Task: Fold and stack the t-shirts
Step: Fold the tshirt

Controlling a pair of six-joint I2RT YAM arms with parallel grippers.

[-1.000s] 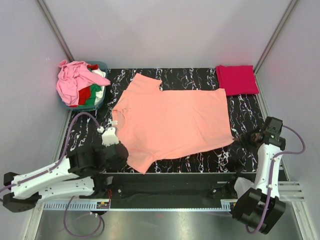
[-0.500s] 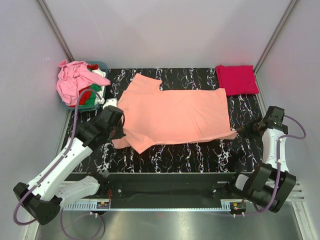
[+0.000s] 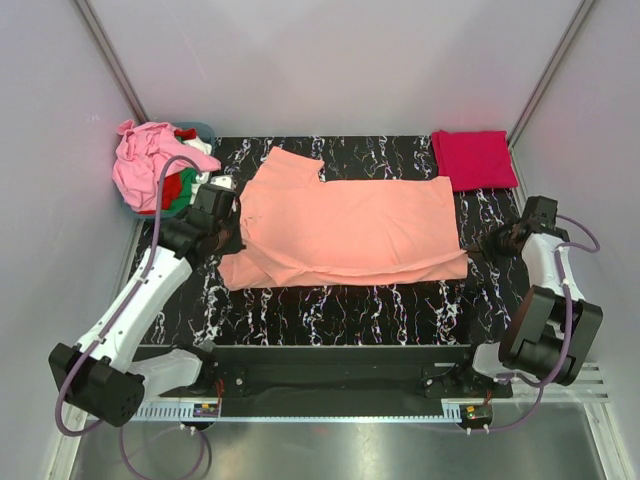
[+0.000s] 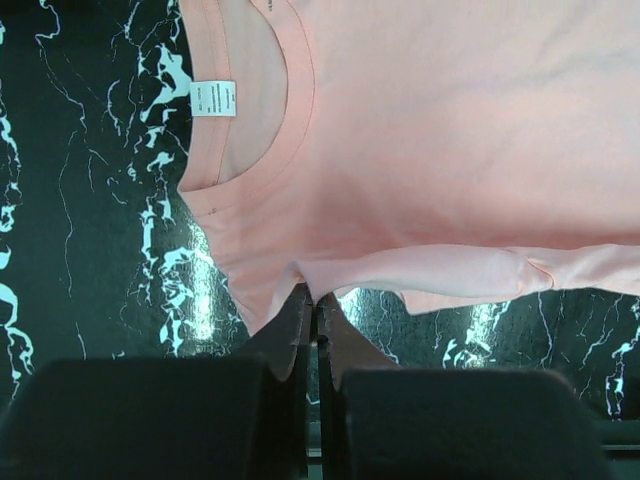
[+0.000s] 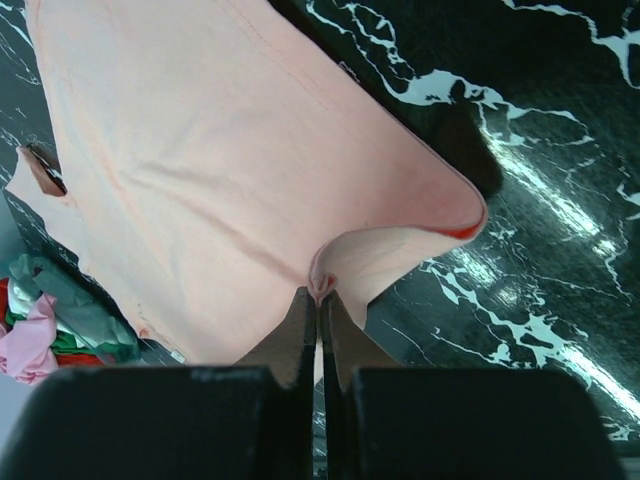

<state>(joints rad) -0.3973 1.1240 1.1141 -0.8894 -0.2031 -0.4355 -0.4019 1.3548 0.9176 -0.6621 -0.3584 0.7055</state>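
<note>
A salmon-orange t-shirt [image 3: 350, 225] lies across the black marbled table [image 3: 340, 310], its near part doubled over into a long fold. At the collar end, my left gripper [image 3: 236, 236] is shut on the cloth's edge. In the left wrist view the left gripper [image 4: 313, 300] pinches the folded edge of the t-shirt [image 4: 450, 150] below the neck label [image 4: 214, 97]. My right gripper [image 3: 476, 250] is shut on the hem corner. The right wrist view shows the right gripper [image 5: 319, 292] nipping a pucker of the t-shirt [image 5: 200, 160]. A folded crimson-pink t-shirt [image 3: 473, 158] lies at the far right corner.
A teal tub [image 3: 200, 195] at the far left holds a heap of pink, red, green and white shirts [image 3: 150, 165]. The same heap [image 5: 50, 315] shows at the lower left of the right wrist view. Grey walls close in the table on three sides.
Both grippers carried the shirt's near edge away from the arm bases toward the far side, folding the near part over. The left arm stretched out a long way. Both stayed shut.
</note>
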